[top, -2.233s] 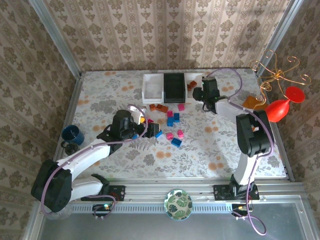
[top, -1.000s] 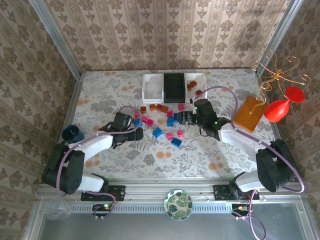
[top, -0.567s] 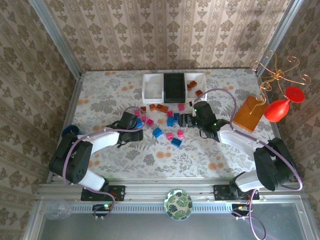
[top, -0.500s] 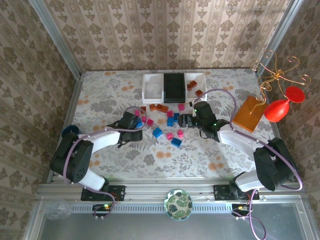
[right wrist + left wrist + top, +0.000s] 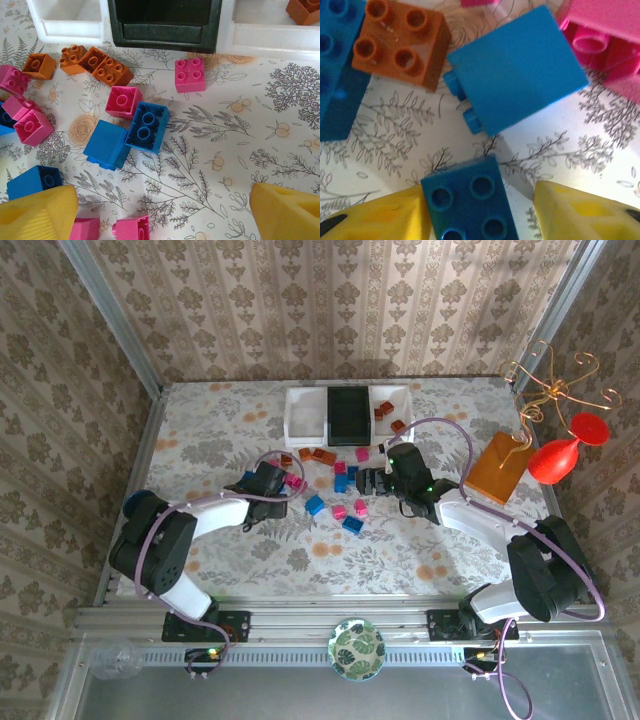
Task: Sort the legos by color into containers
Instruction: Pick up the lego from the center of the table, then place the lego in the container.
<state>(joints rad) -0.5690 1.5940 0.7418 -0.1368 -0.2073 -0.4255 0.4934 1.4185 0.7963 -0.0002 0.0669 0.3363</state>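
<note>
Top external view first: how do things stand?
— Counter (image 5: 450,530) carries the containers (image 5: 305,412) at its far edge, with the legos (image 5: 352,524) loose between the arms. Right gripper (image 5: 160,210): jaws spread wide, holding nothing. Left gripper (image 5: 481,210): jaws parted astride a dark blue brick (image 5: 465,200), not clamped.
— Recommendation?
— Centre on that brick and close squarely on its flat sides, clear of the light blue brick (image 5: 517,67).

Right end effector (image 5: 366,480) left the right white tray (image 5: 395,394) at 12 o'clock and moved level to 3 o'clock of the loose legos (image 5: 341,482). Left end effector (image 5: 282,481) backed toward 9, then crept toward 3. It now straddles a dark blue lego (image 5: 467,205).
</note>
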